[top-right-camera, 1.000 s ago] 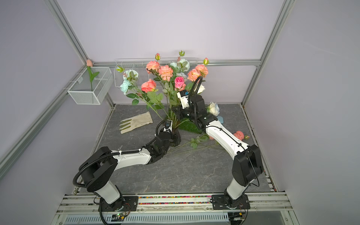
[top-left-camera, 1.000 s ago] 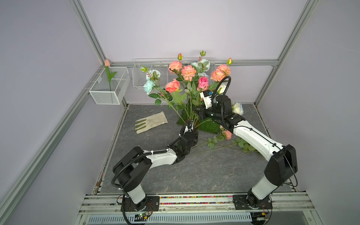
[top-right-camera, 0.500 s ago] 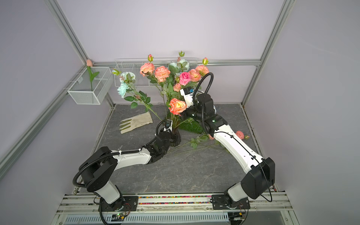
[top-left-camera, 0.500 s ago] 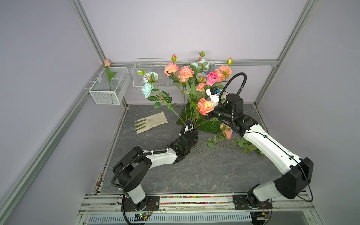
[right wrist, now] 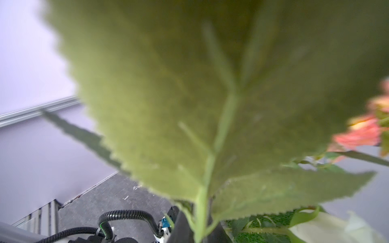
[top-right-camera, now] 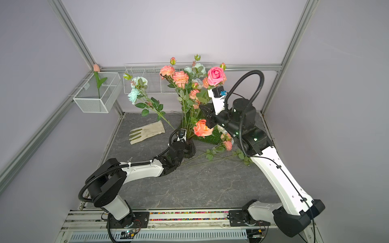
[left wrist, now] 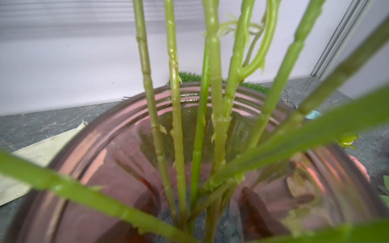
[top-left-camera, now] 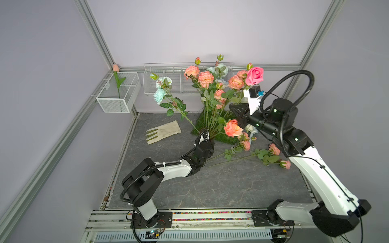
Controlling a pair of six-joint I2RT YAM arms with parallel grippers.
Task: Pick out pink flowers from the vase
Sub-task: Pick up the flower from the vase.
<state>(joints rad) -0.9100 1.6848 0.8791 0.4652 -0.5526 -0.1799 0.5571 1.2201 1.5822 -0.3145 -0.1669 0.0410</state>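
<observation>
Rightward and back goes the right arm since a second ago, and two blooms have travelled with it. The coral rose [top-left-camera: 232, 128], then high on the bouquet's left side, now hangs low just beside the right gripper [top-left-camera: 236, 112]. The magenta rose [top-left-camera: 254, 75] stands higher, above the wrist camera. That arm rises from its base with the wrist bent toward the bouquet. The left arm lies low and stretched forward as before. Its left gripper [top-right-camera: 186, 147] is clasped on the vase [top-right-camera: 191, 151], which stands on the table [top-left-camera: 210, 189] at the edge of the grass mat [top-left-camera: 223, 140].

Only the right wrist view shows that arm's grip: dark jaws are pressed together on a leafy stem [right wrist: 201, 210], and a serrated leaf fills the frame. Which bloom the stem carries I cannot tell. Only the left wrist view looks down the vase's mouth, showing brownish-purple ribbed glass with several green stems crossing inside.

The pink flowers [top-left-camera: 205, 76] are the magenta rose and ruffled salmon heads and buds, most of them upright in the vase. Two sprays [top-left-camera: 245, 144] lie on the table to the vase's right.
</observation>
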